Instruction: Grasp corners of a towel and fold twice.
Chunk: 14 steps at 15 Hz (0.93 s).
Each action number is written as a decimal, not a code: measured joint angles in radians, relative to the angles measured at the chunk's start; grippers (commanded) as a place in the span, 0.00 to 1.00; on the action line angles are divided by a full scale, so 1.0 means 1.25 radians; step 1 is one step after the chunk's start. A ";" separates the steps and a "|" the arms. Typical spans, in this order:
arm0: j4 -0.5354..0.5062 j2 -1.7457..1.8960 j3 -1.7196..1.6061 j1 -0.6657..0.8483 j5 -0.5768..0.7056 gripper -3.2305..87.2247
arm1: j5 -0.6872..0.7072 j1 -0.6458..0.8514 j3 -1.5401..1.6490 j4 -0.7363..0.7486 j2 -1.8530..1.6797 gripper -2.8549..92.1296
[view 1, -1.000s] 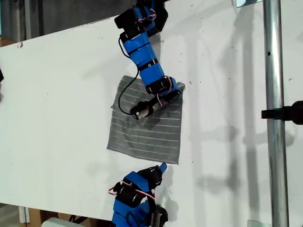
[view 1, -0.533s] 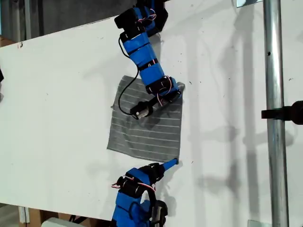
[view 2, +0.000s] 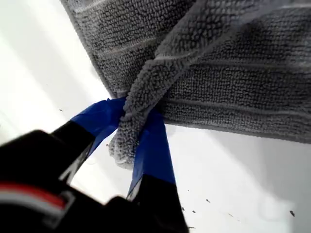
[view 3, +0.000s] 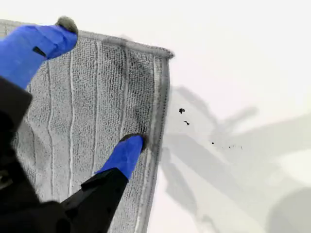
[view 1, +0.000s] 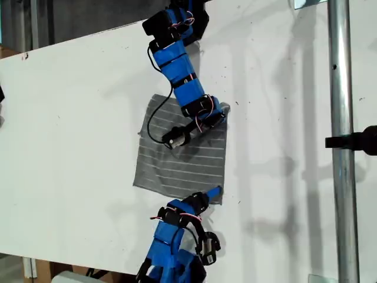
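The grey striped towel (view 1: 177,162) lies flat on the white table (view 1: 70,147). In the exterior view the upper arm reaches down over it, and my first gripper (view 1: 222,109) sits at the towel's upper-right corner. The first wrist view shows that gripper (view 2: 131,141) shut on the corner (view 2: 121,145), the cloth bunched between the blue fingers and the towel (view 2: 233,73) stretching away. My second gripper (view 1: 213,192), on the lower arm, is at the towel's lower-right corner in the exterior view. It (view 3: 97,87) stands open over the towel (view 3: 92,111), one fingertip (view 3: 129,153) near the edge, with the corner (view 3: 165,52) beyond it.
A metal pole (view 1: 341,141) with a black clamp (view 1: 359,140) stands at the exterior view's right. The table's near edge runs just below the lower arm's base. A few dark specks (view 3: 182,111) dot the table beside the towel.
The lower arm has moved up and toward the exterior view's right, bringing my second gripper's tip from below the towel onto its lower-right corner. The upper arm and the towel have stayed put.
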State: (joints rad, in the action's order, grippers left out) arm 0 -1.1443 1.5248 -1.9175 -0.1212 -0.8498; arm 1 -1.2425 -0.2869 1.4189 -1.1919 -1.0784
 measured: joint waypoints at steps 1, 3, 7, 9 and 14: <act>0.026 -0.020 -0.011 -0.010 -0.028 0.38 | 0.000 0.000 0.000 0.000 -0.001 0.03; 0.066 -0.052 -0.034 -0.027 -0.092 0.31 | 0.000 0.000 0.000 0.000 -0.001 0.03; 0.076 -0.086 -0.042 -0.032 -0.191 0.00 | 0.000 0.000 0.021 0.007 -0.023 0.03; 0.065 -0.156 -0.004 -0.040 -0.202 0.00 | 0.000 0.000 0.023 0.012 -0.026 0.03; -0.190 -0.146 0.221 -0.098 -0.150 0.00 | 0.009 -0.009 0.029 0.013 -0.118 0.03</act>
State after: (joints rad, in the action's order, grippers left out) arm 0 -1.3821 1.3422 -1.6414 -0.2439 -1.0370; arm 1 -1.2318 -0.2976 1.4557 -1.1750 -1.2257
